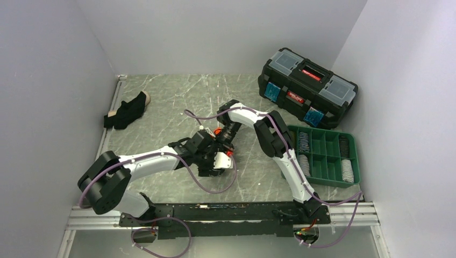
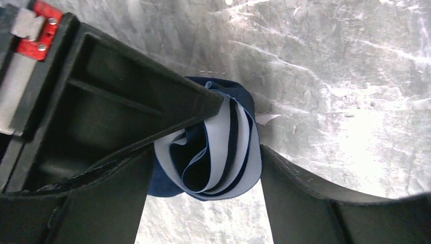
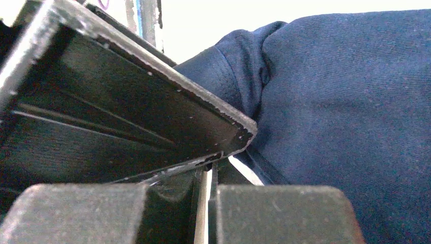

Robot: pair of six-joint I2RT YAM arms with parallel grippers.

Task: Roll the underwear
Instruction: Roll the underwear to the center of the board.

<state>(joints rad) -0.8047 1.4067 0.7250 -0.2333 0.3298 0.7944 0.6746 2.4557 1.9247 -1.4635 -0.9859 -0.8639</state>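
Observation:
A navy underwear (image 2: 223,152) with white bands lies rolled up on the marble table (image 2: 356,101). My left gripper (image 2: 207,155) straddles the roll, one finger touching each side. The right gripper's fingers (image 2: 152,101) come in from the upper left, tips at the top of the roll. In the right wrist view the right gripper (image 3: 211,173) is shut against the navy cloth (image 3: 345,112); whether cloth is pinched between its jaws is hidden. From above, both grippers (image 1: 218,161) (image 1: 223,141) meet mid-table and cover the roll. A black underwear with a tan band (image 1: 128,110) lies at the far left.
A black toolbox (image 1: 306,86) with a red latch stands at the back right. A green compartment tray (image 1: 329,161) sits on the right, close to the right arm. Grey walls close in the table on three sides.

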